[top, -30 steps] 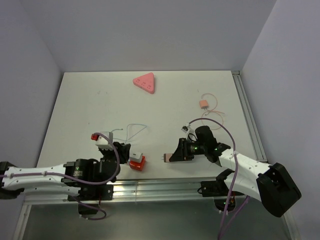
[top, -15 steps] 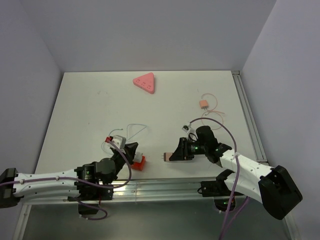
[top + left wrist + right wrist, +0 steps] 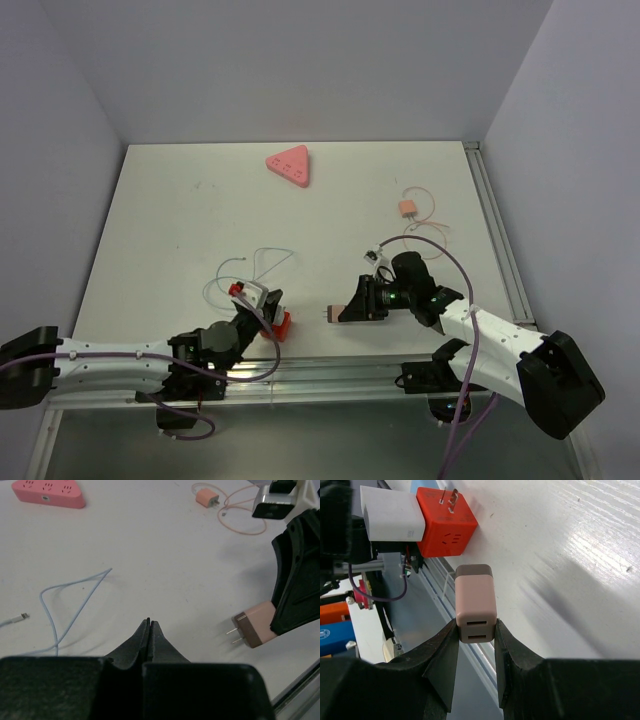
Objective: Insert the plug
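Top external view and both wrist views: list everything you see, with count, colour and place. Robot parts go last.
table: one, white, under everything
power strip: one, pink, triangular, far centre of the table
small charger: one, orange-pink, far right, its pink cable looped beside it
loose cable: one, pale, looped near left of centre
cube adapter: one, red, near edge, left of centre
white block: one, white, against the cube adapter
pink charger: one, pink with a brown prong end, held near the front edge, prongs towards the cube adapter
left gripper: one, black, shut and empty, by the cube adapter
right gripper: one, black, shut on the pink charger
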### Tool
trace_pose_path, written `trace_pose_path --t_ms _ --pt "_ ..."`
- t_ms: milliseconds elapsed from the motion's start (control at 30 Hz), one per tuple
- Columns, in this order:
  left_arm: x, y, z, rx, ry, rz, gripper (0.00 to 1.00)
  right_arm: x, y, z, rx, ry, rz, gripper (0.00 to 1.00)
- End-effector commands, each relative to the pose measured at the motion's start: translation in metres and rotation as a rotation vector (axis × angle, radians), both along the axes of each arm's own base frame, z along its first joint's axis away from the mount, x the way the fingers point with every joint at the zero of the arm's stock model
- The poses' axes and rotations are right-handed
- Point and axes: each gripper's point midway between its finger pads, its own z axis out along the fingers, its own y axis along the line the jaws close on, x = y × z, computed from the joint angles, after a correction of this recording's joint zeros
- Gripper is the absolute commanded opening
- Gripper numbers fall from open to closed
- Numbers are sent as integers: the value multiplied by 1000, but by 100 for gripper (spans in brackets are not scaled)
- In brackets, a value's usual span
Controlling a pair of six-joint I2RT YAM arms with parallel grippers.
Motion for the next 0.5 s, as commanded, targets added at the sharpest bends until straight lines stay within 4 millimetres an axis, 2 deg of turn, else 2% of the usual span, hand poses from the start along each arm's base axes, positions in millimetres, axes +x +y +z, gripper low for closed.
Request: trace_pose_path --t_ms 0,233,367,467 --pt "1 -5 2 -76 15 6 1 0 4 3 22 -22 9 0" --pt "-3 -6 -42 -113 136 29 1 2 9 8 38 -19 8 0" --pt "-3 -13 -44 -69 129 39 1 3 15 12 39 -21 8 0" --pt "-5 -15 -33 -96 115 40 1 2 20 16 48 -22 16 0"
